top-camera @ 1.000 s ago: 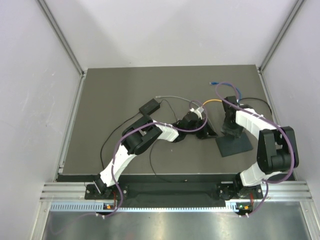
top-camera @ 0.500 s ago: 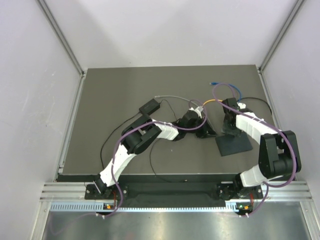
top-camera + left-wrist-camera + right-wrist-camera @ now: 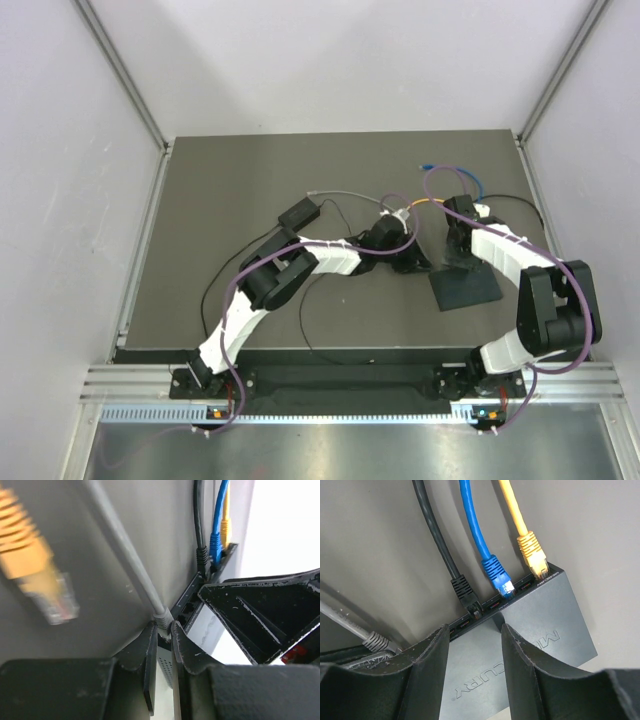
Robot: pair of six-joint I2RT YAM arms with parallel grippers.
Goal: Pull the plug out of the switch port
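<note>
Extraction seems in hand: the left gripper point(image 3: 163, 628) pinches the gray plug point(image 3: 161, 616) between its jaw tips, at the black switch point(image 3: 540, 625) corner. The right gripper point(image 3: 475, 629) has its jaws spread over that switch. Beyond them sit the black plug point(image 3: 465, 592), blue plug point(image 3: 496, 570) and yellow plug point(image 3: 532, 547). Next likely calls for a straight pull back.

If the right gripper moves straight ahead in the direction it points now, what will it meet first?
Probably the flat matte black switch box, whose top lies right before the open right gripper; depth is unclear.
</note>
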